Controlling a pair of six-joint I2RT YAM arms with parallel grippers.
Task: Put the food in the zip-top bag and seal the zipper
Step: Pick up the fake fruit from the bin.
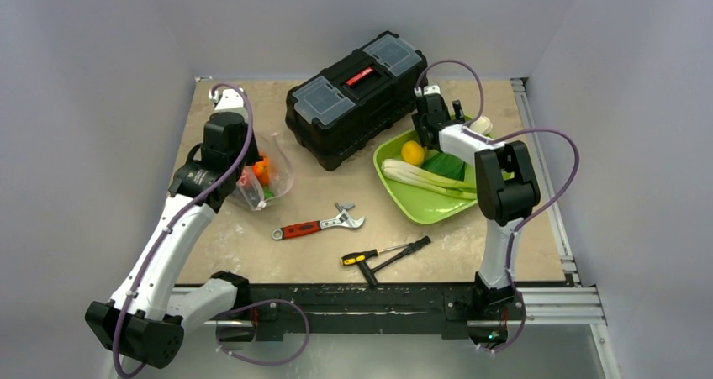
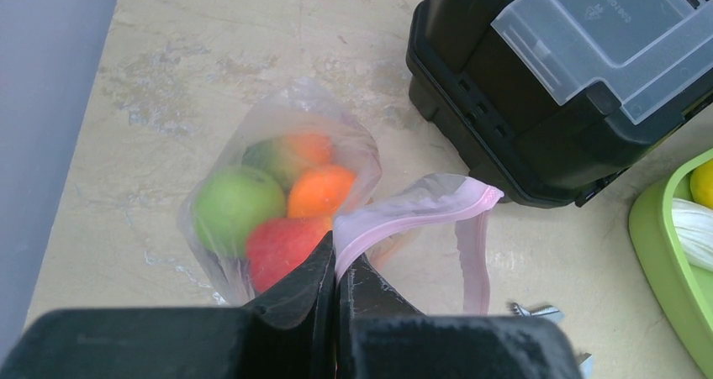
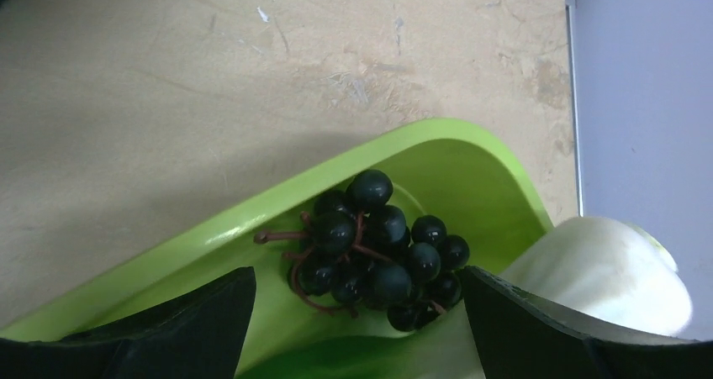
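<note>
Left gripper (image 2: 336,265) at the bag (image 2: 294,102); right gripper (image 3: 359,295) at the tray (image 3: 210,228).
Left jaws pinch the pink zipper (image 2: 420,201). The bag, beside the toolbox (image 2: 521,102), holds an apple (image 2: 238,207) and orange and red fruits. Right jaws are spread, flanking the grapes (image 3: 370,249) in the tray.

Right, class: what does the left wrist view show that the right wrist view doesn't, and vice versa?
Only the left wrist view: the left gripper shut on the pink zipper of the zip-top bag, fruit inside, beside the black toolbox. Only the right wrist view: the open right gripper pointed at the black grape bunch. Both: the lime-green tray and table.
</note>
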